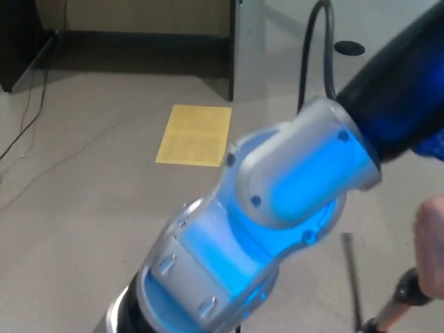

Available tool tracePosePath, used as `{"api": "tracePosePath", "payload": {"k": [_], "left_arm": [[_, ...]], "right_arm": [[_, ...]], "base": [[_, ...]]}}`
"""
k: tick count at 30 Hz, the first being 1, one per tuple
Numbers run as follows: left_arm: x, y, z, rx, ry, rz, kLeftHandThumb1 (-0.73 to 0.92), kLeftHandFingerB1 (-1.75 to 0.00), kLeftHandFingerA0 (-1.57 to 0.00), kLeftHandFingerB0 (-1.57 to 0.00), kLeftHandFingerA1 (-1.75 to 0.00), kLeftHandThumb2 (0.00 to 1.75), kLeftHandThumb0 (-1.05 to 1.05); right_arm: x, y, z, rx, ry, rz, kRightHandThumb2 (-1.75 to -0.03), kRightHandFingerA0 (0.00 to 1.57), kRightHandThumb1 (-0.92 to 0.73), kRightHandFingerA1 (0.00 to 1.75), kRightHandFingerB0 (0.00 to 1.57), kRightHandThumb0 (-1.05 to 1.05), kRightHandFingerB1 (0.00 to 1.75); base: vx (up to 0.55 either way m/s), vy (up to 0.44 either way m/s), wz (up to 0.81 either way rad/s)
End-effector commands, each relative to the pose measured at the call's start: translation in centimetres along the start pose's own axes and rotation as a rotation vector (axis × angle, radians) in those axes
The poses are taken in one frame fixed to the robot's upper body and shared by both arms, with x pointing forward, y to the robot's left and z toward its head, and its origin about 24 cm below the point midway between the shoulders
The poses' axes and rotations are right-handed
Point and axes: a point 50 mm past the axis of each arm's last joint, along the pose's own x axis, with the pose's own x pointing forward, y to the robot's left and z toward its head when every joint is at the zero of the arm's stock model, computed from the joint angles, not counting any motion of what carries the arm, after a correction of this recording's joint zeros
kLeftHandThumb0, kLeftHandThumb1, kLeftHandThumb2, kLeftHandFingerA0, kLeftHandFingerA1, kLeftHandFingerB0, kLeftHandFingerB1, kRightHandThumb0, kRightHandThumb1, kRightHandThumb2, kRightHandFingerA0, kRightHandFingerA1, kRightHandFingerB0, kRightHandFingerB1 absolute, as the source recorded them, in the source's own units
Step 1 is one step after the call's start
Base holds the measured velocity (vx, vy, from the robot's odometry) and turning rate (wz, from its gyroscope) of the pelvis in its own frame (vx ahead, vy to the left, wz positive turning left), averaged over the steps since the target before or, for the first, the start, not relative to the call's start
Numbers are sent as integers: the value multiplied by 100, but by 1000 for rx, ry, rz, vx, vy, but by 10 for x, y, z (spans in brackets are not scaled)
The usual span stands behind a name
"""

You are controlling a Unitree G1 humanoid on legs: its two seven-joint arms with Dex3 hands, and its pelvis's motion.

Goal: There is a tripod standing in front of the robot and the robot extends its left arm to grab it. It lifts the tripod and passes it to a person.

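Note:
My left arm (277, 208) fills the middle of the head view, silver with a blue glow, and its black forearm (395, 83) runs off the upper right edge. The hand itself is out of the picture. Only low parts of the tripod show at the bottom right: a thin dark leg (352, 277) and a stretch of pole with a dark knob (408, 295), tilted. A person's hand (431, 243) is at the right edge, just above that knob; whether they touch is unclear. My right hand does not show.
A yellow sheet (195, 135) lies on the beige floor. A grey post (248, 41) stands at the top centre, with a dark round floor disc (348, 48) to its right. Thin cables (28, 104) trail along the left, near dark furniture.

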Motion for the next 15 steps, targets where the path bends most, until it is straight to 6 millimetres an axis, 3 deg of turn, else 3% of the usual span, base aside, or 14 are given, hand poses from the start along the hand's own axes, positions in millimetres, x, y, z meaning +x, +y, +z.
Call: {"api": "tracePosePath", "payload": {"k": [1,2,3,5,6,7,8,10,11,12,13,14,15], "left_arm": [[4,-6,17,4,-50,32,67,-137,-81,-71,-163,91,-22],[4,-6,18,6,-49,34,67,-137,-81,-71,-163,91,-22],[-4,-11,11,144,-97,74,83,-146,-69,-48,-163,63,-25],[-5,-12,8,198,-87,69,85,-147,-61,-47,-169,73,-34],[-6,-9,6,216,-45,50,92,-133,-70,-56,-147,63,-49],[-7,-5,4,218,6,28,92,-133,-70,-56,-147,63,-49],[-8,-4,-4,125,36,39,87,-117,-74,-68,-133,65,-55],[-12,1,-9,98,71,54,81,-103,-85,-79,-123,63,-60],[-13,3,-10,96,81,56,57,-92,-92,-80,-107,94,-68],[-17,6,-12,95,100,60,47,-1,0,0,0,82,-80],[-20,10,-15,95,115,61,46,0,0,0,0,80,-78],[-21,11,-17,100,122,61,46,0,0,0,0,80,-78],[-24,14,-19,110,153,64,42,0,0,0,-1,75,-73]], "right_arm": [[-1,-4,-4,-23,13,-9,-93,54,-64,54,37,-59,47],[-1,-4,-3,-24,12,-9,-93,54,-64,54,37,-59,47],[-1,-5,-3,-25,10,-10,-93,54,-64,54,37,-59,47],[0,-6,-2,-23,8,-13,-93,54,-64,54,37,-59,47],[0,-6,-2,-23,8,-14,-93,54,-64,54,37,-59,47],[0,-6,-2,-23,8,-14,-93,54,-64,54,37,-59,47],[0,-6,-3,-23,8,-14,-93,54,-64,54,37,-59,47],[1,-7,0,-26,3,-16,-93,54,-64,54,37,-59,47],[1,-8,0,-27,2,-16,-93,54,-64,54,37,-59,47],[2,-7,1,-57,24,34,-67,47,-89,52,29,-49,30],[3,-7,3,-54,23,43,-82,64,-57,58,44,-45,50],[1,-9,5,16,-31,-54,-82,64,-57,58,44,-45,50],[1,-9,4,-9,-11,0,-89,52,-63,54,36,-49,48]], "base": [[0,0,0],[0,0,0],[0,0,0],[0,0,0],[0,0,0],[0,0,0],[0,0,0],[0,0,0],[0,0,0],[0,0,0],[0,0,0],[0,0,0],[0,0,0]]}}
